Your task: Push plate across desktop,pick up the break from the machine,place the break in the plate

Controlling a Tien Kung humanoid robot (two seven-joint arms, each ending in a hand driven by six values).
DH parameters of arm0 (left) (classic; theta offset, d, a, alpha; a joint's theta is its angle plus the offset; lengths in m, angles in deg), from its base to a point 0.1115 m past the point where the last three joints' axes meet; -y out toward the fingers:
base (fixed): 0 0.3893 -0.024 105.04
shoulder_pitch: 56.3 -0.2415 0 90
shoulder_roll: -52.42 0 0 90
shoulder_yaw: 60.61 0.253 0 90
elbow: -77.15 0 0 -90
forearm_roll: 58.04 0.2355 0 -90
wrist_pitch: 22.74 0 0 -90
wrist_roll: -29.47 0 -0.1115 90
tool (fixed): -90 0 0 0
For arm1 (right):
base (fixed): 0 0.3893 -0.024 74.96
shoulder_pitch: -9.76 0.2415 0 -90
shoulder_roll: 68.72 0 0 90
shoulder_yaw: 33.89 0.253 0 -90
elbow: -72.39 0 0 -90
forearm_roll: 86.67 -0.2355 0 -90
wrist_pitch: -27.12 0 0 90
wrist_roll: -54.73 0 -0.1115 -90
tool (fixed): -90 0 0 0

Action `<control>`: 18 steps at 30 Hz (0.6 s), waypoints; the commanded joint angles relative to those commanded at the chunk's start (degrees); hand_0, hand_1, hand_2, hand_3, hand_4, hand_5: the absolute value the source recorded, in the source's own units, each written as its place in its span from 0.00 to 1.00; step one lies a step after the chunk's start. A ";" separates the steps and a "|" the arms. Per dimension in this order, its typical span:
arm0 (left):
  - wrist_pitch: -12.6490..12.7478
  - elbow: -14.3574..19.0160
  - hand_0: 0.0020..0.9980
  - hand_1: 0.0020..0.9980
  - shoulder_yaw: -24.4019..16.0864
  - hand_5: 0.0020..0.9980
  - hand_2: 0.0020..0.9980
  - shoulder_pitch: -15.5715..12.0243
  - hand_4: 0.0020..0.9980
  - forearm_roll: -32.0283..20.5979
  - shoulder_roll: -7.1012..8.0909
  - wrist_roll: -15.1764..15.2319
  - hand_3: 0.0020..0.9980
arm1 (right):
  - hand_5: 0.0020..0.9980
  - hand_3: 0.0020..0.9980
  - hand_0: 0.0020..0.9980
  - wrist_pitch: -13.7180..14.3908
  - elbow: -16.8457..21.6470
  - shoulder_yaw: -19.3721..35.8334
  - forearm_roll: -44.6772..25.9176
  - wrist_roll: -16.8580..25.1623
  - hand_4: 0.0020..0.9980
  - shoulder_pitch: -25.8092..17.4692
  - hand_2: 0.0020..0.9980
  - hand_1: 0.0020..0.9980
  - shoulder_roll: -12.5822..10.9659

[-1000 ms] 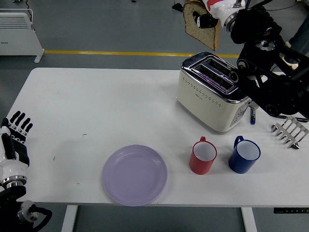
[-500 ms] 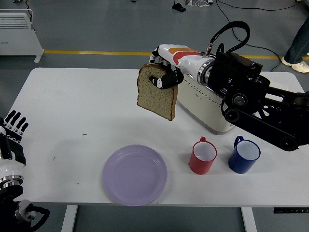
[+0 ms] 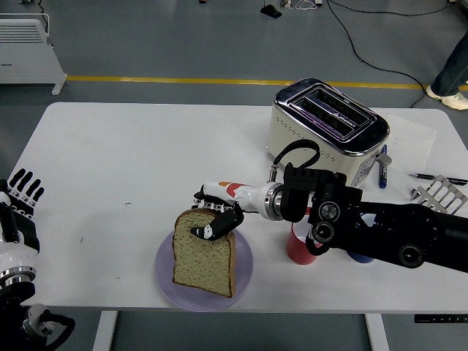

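One slice: your right hand [image 3: 216,219] grips the bread [image 3: 203,252] at its top edge, fingers curled over the crust.
Change: a second ago that hand was high above the toaster [image 3: 328,129] with the slice just lifted out; half a second ago it was mid-swing in front of the toaster; now it has come down and forward over the plate [image 3: 245,257].
Bread: hangs upright to slightly tilted, and covers most of the plate's middle. Its lower edge looks to be at or touching the plate surface, but you cannot tell contact for sure from this angle.
Plate: lilac, near the front edge of the counter [image 3: 117,168], same spot as in the earlier views.
Arm: right forearm lies low across the red mug [image 3: 296,248] and hides most of the blue mug, which shows only as a sliver behind it.
Toaster: slots now empty, well apart from the hand.
Left hand: rests at the left edge [image 3: 20,201], fingers spread, holding nothing, barely shifted.
Other items: pen [image 3: 382,174] and metal rack [image 3: 439,194] far right, untouched.
Task reading: pick-up is done and carry is done; you are at the placing step.
Next: you likely need to lay the slice flat and let go.
Risk: watch the forearm near the red mug on withdrawal.
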 joint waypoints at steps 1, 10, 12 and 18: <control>0.00 -0.02 0.77 0.77 0.10 1.00 0.81 -0.01 0.53 0.00 0.00 0.03 0.76 | 0.18 0.43 0.22 0.65 -0.69 0.00 0.50 0.69 0.37 -0.53 0.36 0.30 0.71; 0.01 -0.09 0.77 0.77 0.69 1.00 0.81 -0.28 0.53 0.01 0.00 0.05 0.76 | 0.19 0.44 0.24 4.54 -7.17 -1.63 4.57 8.49 0.36 -2.43 0.38 0.32 3.42; 0.03 -0.10 0.77 0.77 0.75 1.00 0.81 -0.40 0.53 0.00 0.00 0.05 0.76 | 0.19 0.45 0.29 5.77 -8.83 -2.42 4.87 10.09 0.36 -3.12 0.39 0.34 3.79; 0.05 -0.11 0.77 0.77 0.92 1.00 0.81 -0.54 0.53 0.01 0.00 0.11 0.76 | 0.20 0.47 0.32 5.77 -12.08 -4.31 5.57 12.44 0.35 -4.39 0.40 0.35 4.71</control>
